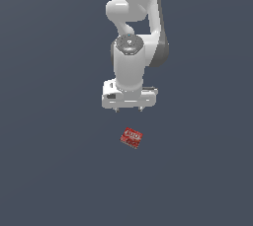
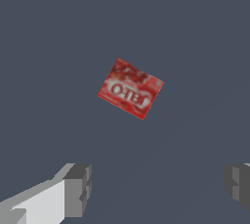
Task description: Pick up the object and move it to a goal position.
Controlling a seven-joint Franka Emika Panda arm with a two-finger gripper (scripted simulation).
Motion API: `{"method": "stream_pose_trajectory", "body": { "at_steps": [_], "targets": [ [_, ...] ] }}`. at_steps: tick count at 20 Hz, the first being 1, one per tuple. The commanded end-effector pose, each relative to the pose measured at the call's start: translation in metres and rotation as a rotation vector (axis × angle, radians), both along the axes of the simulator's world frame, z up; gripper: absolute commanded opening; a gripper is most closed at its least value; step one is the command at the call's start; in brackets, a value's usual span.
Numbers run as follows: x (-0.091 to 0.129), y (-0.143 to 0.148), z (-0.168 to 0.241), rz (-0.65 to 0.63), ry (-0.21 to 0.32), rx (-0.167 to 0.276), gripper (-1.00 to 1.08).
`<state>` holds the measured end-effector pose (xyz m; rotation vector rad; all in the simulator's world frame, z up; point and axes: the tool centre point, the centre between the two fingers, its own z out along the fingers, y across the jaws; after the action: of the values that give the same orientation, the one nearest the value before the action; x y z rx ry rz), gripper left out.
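Nearest in the exterior view, lying flat on the plain dark blue-grey floor (image 1: 54,170): the small flat red box with white label markings (image 1: 131,137), turned at a slant, one thin paler edge facing forward. Touched by nothing, bare floor all round. Just beyond the box and raised above it: the white two-fingered gripper (image 1: 128,108) on the white Franka arm (image 1: 133,47), pointing straight down, two short dark fingertips (image 1: 117,110) poking from under the broad white hand block. Jaws spread wide, nothing between them. Box clearly apart from the fingertips, offset toward the viewer from the hand rather than directly beneath it. Farther back, behind and above the box: the rounded wrist joint with its grey cap, then the thick white links with dark trim rising out of the picture. From the wrist view: the grey finger pads (image 2: 78,189) set far apart at the two sides of the frame, the gripper (image 2: 158,186) holding nothing, and the same red box (image 2: 130,88) ahead on the floor (image 2: 205,32), rotated, white lettering across its top face, well clear of both pads.
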<state>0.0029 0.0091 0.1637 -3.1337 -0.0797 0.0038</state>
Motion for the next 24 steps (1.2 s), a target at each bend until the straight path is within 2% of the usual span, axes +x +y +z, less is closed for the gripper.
{"method": "stream_pose_trajectory", "body": {
  "at_steps": [1, 12, 24],
  "targets": [
    [0.0, -0.001, 0.0, 0.002, 0.0, 0.0, 1.0],
    [0.008, 0.001, -0.011, 0.126, 0.001, -0.006, 1.0],
    [0.028, 0.006, -0.039, 0.447, 0.003, -0.014, 1.0]
  ]
}}
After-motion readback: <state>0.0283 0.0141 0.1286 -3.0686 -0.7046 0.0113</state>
